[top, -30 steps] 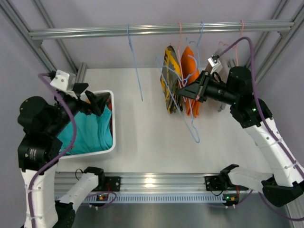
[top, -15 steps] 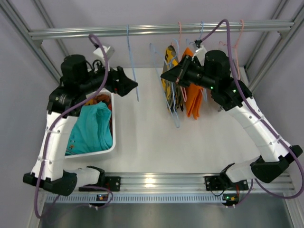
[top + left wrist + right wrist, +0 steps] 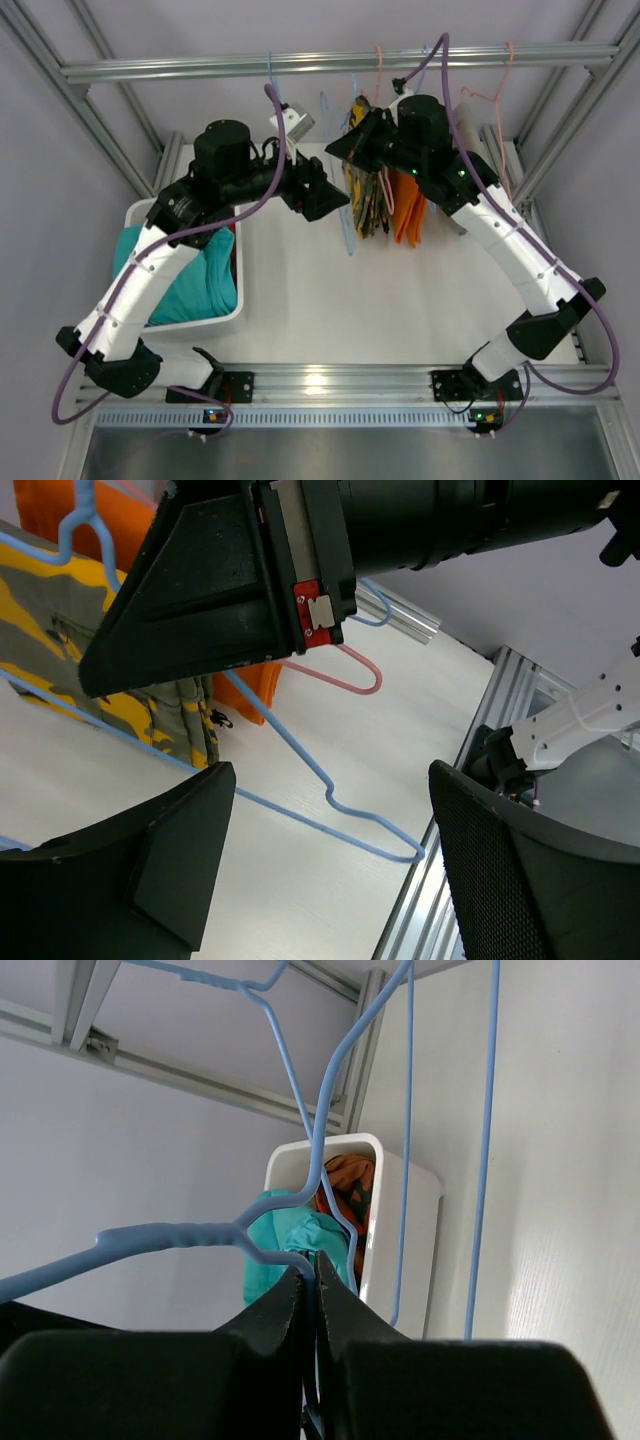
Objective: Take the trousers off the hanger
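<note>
Yellow-and-grey patterned trousers (image 3: 362,200) hang on a pink hanger under the rail, next to an orange garment (image 3: 408,212). My right gripper (image 3: 347,140) is shut on a blue hanger's wire near its neck (image 3: 300,1260). My left gripper (image 3: 330,195) is open and empty just left of the patterned trousers. In the left wrist view the hanger's lower corner (image 3: 340,805) lies between its fingers (image 3: 150,870), with the patterned cloth (image 3: 110,680) at the left. Teal trousers (image 3: 195,280) and a patterned orange piece (image 3: 345,1185) lie in the white bin (image 3: 240,300).
The metal rail (image 3: 200,68) crosses the back, with another blue hanger (image 3: 272,70) and pink hangers (image 3: 505,80) on it. A pink hanger (image 3: 345,680) shows behind the blue one. Frame posts stand at both sides. The white bin (image 3: 405,1220) sits at the table's left.
My left arm has swung from over the bin across to the hanging clothes. My right gripper has moved left and toward the rail, carrying the blue hanger with it.
</note>
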Available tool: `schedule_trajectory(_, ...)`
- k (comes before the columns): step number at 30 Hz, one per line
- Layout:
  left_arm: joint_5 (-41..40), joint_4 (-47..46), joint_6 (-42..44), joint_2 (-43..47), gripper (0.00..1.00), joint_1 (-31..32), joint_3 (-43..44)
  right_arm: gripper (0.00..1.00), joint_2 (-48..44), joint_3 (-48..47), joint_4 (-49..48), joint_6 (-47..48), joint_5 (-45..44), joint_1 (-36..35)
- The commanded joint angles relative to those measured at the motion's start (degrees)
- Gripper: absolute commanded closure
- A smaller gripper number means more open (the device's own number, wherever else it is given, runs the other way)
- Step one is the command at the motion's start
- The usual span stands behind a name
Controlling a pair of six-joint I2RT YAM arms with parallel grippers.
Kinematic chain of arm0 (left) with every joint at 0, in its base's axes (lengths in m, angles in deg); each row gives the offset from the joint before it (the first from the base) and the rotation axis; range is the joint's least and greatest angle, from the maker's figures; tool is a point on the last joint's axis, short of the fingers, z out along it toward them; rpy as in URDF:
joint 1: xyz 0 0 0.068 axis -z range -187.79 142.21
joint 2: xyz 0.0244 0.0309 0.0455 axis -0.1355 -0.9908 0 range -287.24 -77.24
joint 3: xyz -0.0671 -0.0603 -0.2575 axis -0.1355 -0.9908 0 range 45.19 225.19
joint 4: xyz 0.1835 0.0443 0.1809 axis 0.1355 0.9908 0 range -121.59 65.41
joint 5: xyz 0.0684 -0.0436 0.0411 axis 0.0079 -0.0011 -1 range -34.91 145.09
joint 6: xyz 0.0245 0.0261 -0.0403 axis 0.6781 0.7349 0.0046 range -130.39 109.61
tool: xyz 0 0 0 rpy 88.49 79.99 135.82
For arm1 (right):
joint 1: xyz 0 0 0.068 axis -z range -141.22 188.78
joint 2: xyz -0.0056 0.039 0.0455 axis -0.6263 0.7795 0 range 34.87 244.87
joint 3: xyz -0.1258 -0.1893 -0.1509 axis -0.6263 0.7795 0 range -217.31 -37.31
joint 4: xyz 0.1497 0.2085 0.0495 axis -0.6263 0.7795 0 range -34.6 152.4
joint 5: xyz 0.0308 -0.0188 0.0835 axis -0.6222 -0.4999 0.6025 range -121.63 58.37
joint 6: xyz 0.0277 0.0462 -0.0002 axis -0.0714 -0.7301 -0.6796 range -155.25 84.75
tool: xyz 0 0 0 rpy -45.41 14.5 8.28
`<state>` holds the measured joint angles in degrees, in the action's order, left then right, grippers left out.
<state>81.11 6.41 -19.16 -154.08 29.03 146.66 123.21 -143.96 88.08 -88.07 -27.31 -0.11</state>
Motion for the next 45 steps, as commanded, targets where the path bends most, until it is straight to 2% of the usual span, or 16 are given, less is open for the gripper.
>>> schedule_trajectory(1,-3.0,-4.9,-2.8,-2.0,0.18,0.9,0.7,1.00,0.0,-4.0,-0.7,-0.5,-2.8,-2.1)
schedule_trajectory(7,-6.1,-5.6,-5.1,-5.0,0.24,2.2,1.6,1.00,0.2,-4.6,-0.5,-0.4,-4.1,-2.9)
schedule_trajectory(11,-9.2,-5.3,-5.6,-6.0,0.35,2.3,2.2,1.00,0.1,-4.7,0.1,-0.1,-6.0,-3.1)
schedule_trajectory(15,-10.0,-5.7,-6.1,-5.5,0.58,2.4,2.2,1.00,-0.1,-4.4,0.4,0.1,-6.6,-3.2)
schedule_trajectory(16,-9.9,-5.7,-6.3,-5.1,0.73,2.4,2.0,1.00,-0.1,-4.4,0.1,0.2,-6.5,-3.2)
schedule_trajectory(18,-9.3,-5.7,-7.1,-4.6,0.87,2.4,1.6,1.00,0.0,-4.1,-0.4,0.5,-6.3,-3.1)
schedule_trajectory(19,-9.2,-5.8,-7.7,-3.9,1.00,2.4,1.5,1.00,-0.1,-3.5,-0.8,1.0,-6.1,-3.2)
schedule_trajectory(22,-9.3,-5.7,-10.4,-3.1,1.00,2.2,0.6,0.83,-0.5,-2.6,-2.3,1.6,-5.0,-3.2)
schedule_trajectory(23,-8.9,-5.7,-12.0,-3.0,1.00,1.9,0.2,0.64,-0.6,-2.3,-3.1,1.7,-4.7,-3.2)
schedule_trajectory(25,-7.7,-6.0,-13.5,-2.6,1.00,1.1,0.0,0.38,-1.3,-1.5,-3.6,2.4,-4.7,-3.1)
schedule_trajectory(26,-6.4,-6.2,-14.7,-2.5,1.00,0.8,-0.1,0.14,-1.6,-1.2,-4.2,2.7,-3.0,-3.0)
schedule_trajectory(28,-5.6,-7.4,-15.6,-2.4,1.00,0.4,-0.3,0.01,-3.0,0.6,-5.1,3.2,-2.1,-2.7)
schedule_trajectory(35,-5.4,-10.0,-19.3,-3.1,1.00,-1.0,-0.7,0.00,-10.0,6.8,-7.3,6.8,-0.5,-1.6)
schedule_trajectory(40,-1.1,-11.3,-24.5,-6.9,1.00,-6.5,1.4,0.01,-18.4,15.1,-14.5,10.4,0.0,-1.5)
schedule_trajectory(45,-0.2,-11.4,-23.0,-11.1,1.00,-8.5,5.5,0.01,-23.1,17.3,-15.8,16.7,-0.1,-1.5)
